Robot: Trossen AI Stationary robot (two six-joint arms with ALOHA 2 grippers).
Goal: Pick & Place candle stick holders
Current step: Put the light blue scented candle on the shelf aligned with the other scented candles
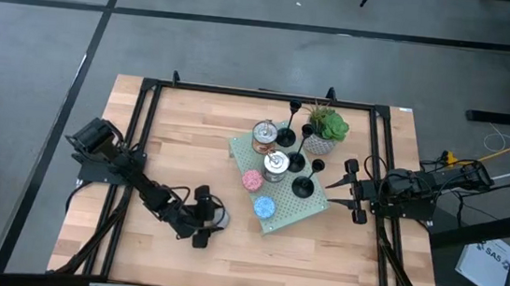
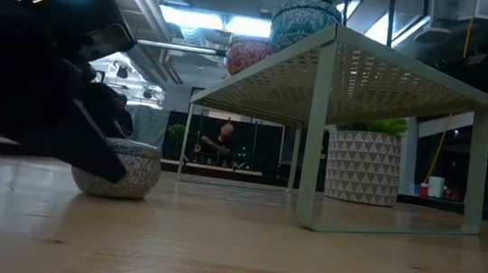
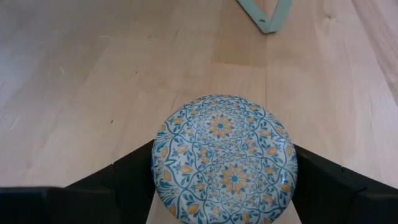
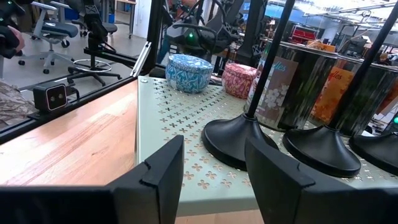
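We note the left gripper closed on a patterned round tin; the right gripper open, a candle stick holder just ahead.

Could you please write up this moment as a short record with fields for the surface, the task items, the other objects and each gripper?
surface: wooden table with a pale green perforated shelf standing on it
task items: three black candle stick holders upright on the shelf
other objects: two silver tins, pink candle, blue candle, potted plant
left gripper: on the table, fingers either side of a patterned round candle
right gripper: open, at the shelf edge facing the nearest holder
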